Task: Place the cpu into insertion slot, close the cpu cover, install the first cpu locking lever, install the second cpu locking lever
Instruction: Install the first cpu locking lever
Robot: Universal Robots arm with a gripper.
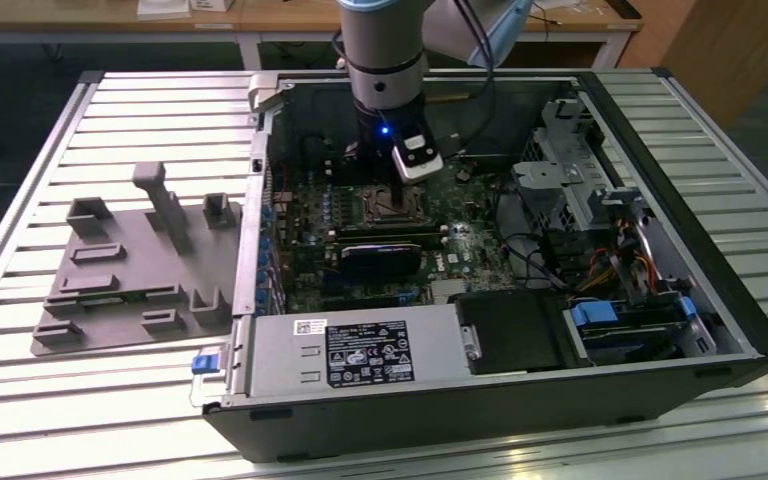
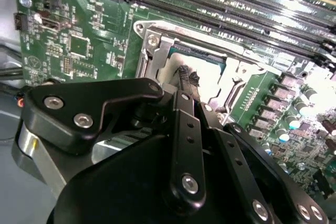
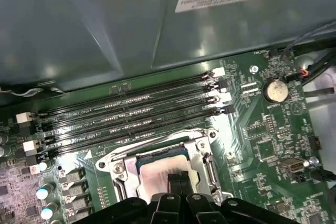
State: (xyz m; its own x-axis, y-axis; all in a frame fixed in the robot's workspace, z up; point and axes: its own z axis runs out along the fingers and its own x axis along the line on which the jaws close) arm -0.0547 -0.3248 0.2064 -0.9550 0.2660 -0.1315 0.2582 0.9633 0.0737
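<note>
Reaching down into the open computer case (image 1: 704, 330) on the slatted bench (image 1: 77, 420), the arm (image 1: 384, 60) in the exterior view holds its end effector (image 1: 387, 192) directly over the insertion slot (image 1: 387, 208). A grey fixture (image 1: 131, 270) lies outside the case, well apart from the slot toward the exterior view's left.

In the second wrist view the fingertips (image 2: 182, 72) are drawn together with nothing visibly between them, low over the cpu (image 2: 207, 74). The chip sits in the slot, silvery top up. The cpu cover (image 2: 157, 56) frames it and seems to lie down over it, though from this angle I cannot be sure it is flat.

In the first wrist view the clenched tips hang over the chip's middle, inside the cover's window, with the memory slots (image 3: 131, 114) just beyond the slot.

By my reading the placing is done and the cover or first lever is in hand. That work calls for downward pressure on the metal frame, clear of the chip.
</note>
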